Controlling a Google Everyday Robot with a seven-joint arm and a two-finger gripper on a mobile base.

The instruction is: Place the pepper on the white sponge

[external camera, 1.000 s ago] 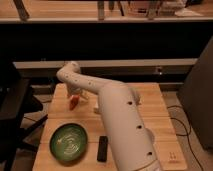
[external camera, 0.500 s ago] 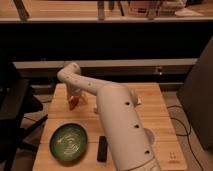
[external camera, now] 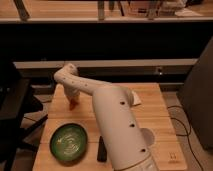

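One wooden table [external camera: 152,107] bears the pepper [external camera: 73,105], seemingly at the gripper [external camera: 73,99], whose hold I cannot tell.

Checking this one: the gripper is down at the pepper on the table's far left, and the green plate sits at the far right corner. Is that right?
No. The green plate lies at the near left corner of the table, not the far right, as the camera view shows. The gripper is down at the pepper on the far left.
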